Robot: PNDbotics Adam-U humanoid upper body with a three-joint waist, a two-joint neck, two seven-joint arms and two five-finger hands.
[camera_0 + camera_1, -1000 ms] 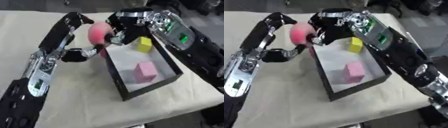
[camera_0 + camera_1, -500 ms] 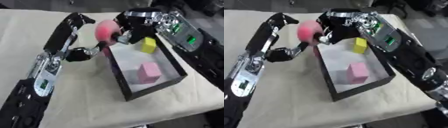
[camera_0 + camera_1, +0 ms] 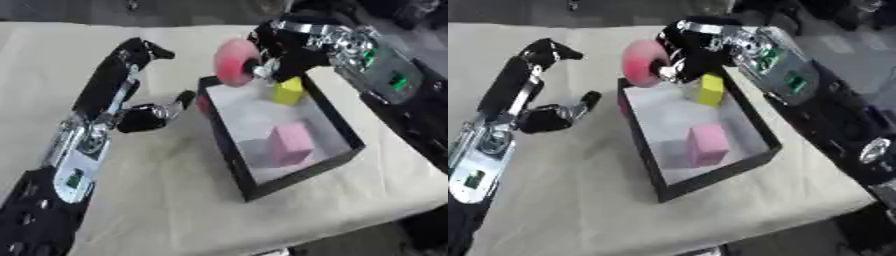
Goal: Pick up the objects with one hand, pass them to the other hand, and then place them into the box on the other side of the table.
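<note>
My right hand [image 3: 284, 47] reaches in from the upper right, its fingers curled round a pink ball [image 3: 235, 63]. The ball hangs above the far left corner of the black box [image 3: 229, 150]. On the box's white floor lie a yellow block [image 3: 288, 91] and a pink block [image 3: 290, 142]. My left hand [image 3: 109, 95] stands open to the left of the box, fingers pointing up and thumb [image 3: 179, 100] stretched toward the box wall. It is apart from the ball and holds nothing.
A small red patch [image 3: 203, 103] shows against the outside of the box's left wall. The table wears a cream cloth [image 3: 157, 200]. Its front edge runs along the bottom, and dark floor lies beyond the far right side.
The ball has passed from between both hands to my right hand alone, which carried it right, over the box corner. My left hand has come off the ball and opened.
</note>
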